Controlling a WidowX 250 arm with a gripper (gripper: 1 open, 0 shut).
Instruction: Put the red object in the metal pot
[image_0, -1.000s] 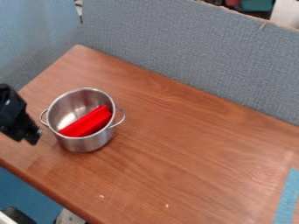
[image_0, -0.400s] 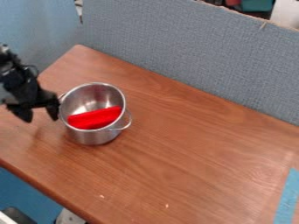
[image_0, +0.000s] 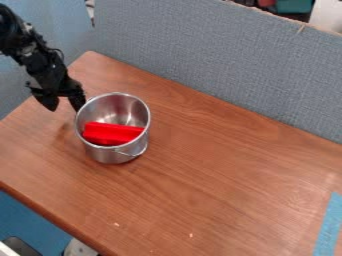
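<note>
at left centre of the worktop (image_0: 241, 190): metal pot (image_0: 115, 127), red object (image_0: 112, 131) lodged inside, propped on the wall. gripper (image_0: 51, 97) at upper left, jaws released, nothing grasped.

We see only part of the arm (image_0: 24, 45), cut off by the left edge. The gripper (image_0: 54, 99) is dark and small, its fingertips hard for us to separate. The metal pot (image_0: 114, 127) hides the red object's (image_0: 110, 132) lower side.
</note>
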